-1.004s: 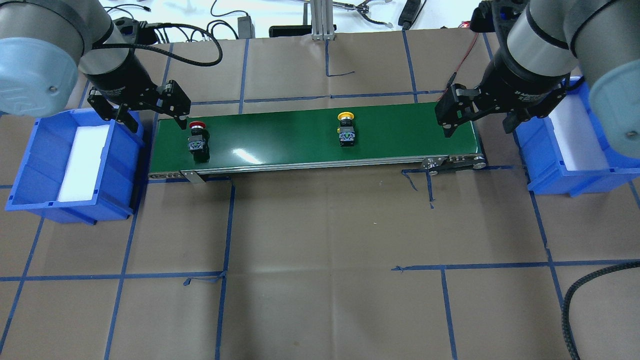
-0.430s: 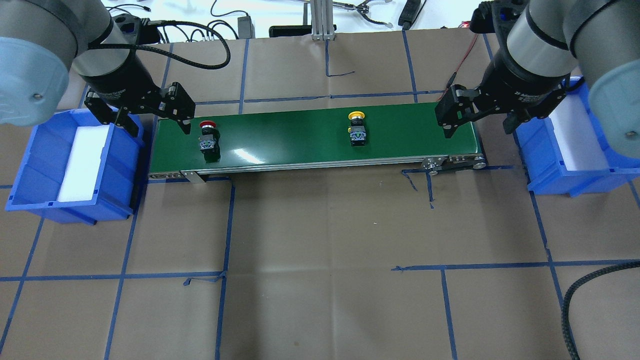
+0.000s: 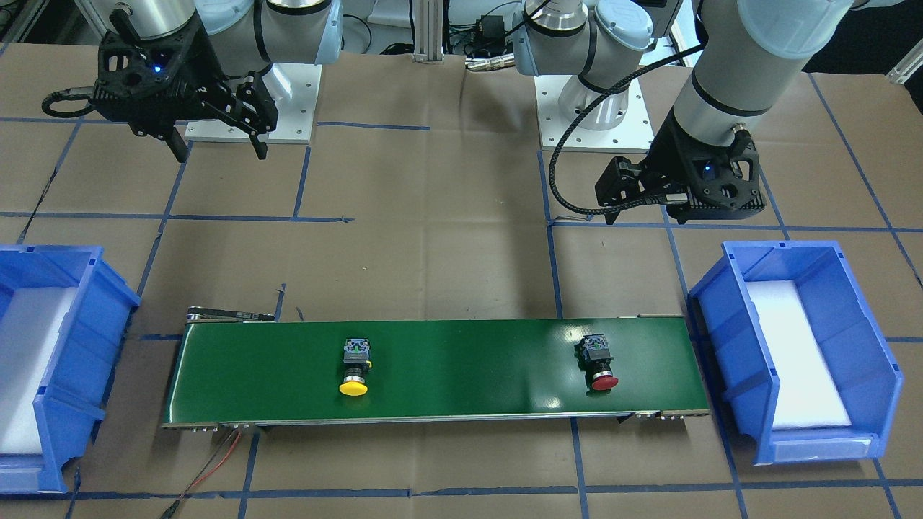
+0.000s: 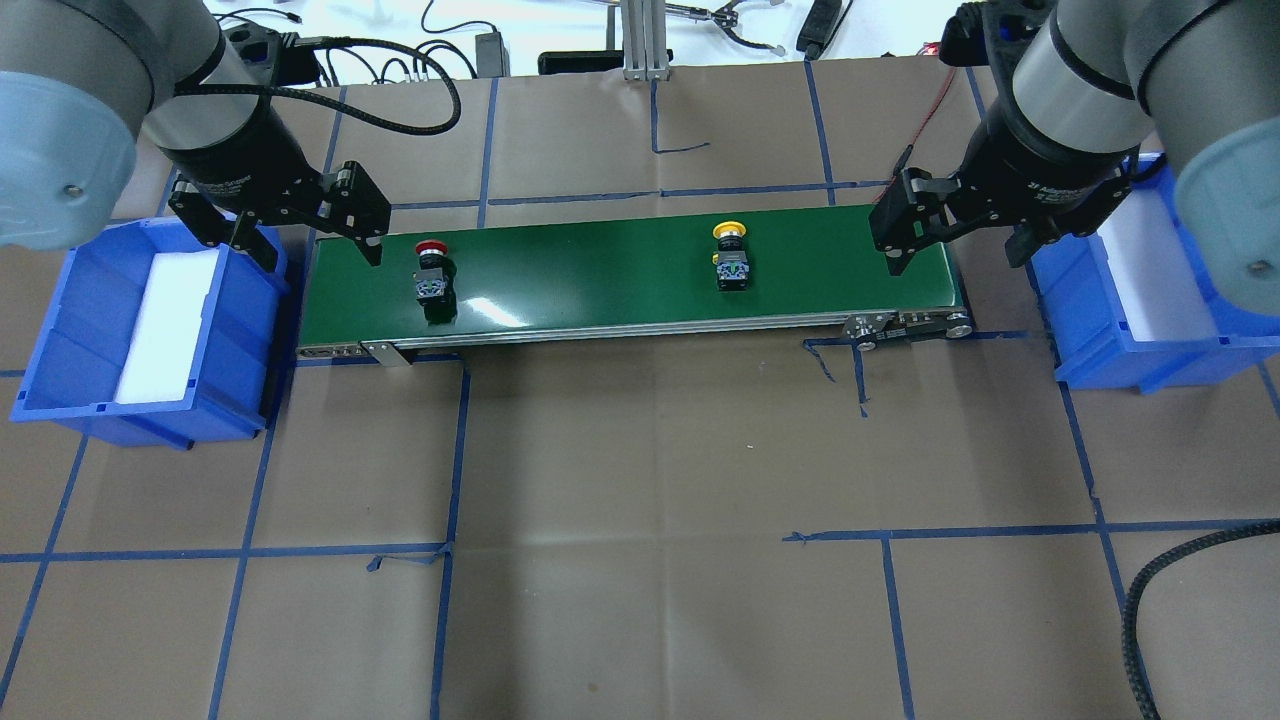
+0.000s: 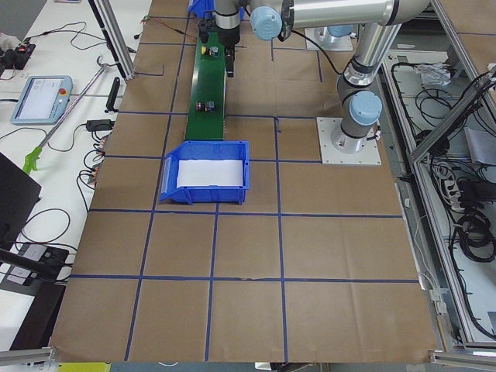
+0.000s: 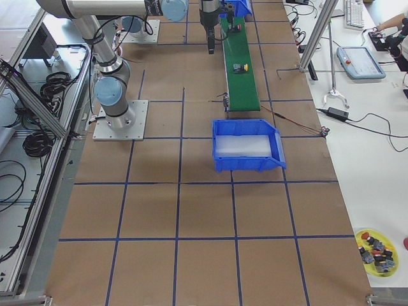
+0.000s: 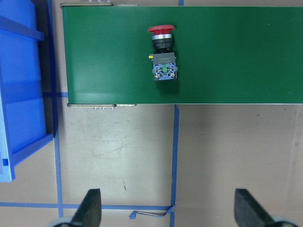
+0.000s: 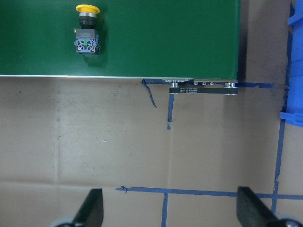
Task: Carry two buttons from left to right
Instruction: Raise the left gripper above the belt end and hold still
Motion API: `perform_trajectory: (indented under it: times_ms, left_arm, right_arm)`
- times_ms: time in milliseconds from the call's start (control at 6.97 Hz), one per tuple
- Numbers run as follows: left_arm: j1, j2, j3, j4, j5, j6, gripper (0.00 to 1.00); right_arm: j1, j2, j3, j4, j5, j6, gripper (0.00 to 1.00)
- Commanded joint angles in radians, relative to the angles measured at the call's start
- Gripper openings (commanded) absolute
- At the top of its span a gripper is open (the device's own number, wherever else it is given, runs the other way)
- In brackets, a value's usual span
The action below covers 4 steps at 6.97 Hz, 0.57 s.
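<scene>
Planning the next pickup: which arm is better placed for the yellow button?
Right. The right end effector hangs open at the belt's right end, nearer the yellow button; the left end effector sits beyond the red button.

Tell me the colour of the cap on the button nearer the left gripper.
Red. The button shows best in the left wrist-mounted view.

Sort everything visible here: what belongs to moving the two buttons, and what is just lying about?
Job: red button, yellow button, green conveyor belt, left blue bin, right blue bin.
Lying about: handheld screen, yellow dish of spare parts, black power adapter, all on the side benches.
</scene>
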Motion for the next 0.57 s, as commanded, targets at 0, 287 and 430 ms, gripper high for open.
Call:
perform_trajectory:
  times_ms: [0, 287, 430]
  left_arm:
    - [0.0, 0.0, -0.001, 0.0, -0.001, 0.0, 1.0]
    - [0.0, 0.0, -0.001, 0.002, -0.004, 0.0, 1.0]
    - [0.0, 0.0, -0.001, 0.003, -0.007, 0.0, 1.0]
  right_arm:
    - [0.0, 0.006, 0.0, -0.001, -0.001, 0.0, 1.0]
    - [0.0, 0.009, -0.001, -0.005, -0.001, -0.001, 1.0]
    - [0.001, 0.012, 0.0, -0.016, 0.0, -0.001, 1.0]
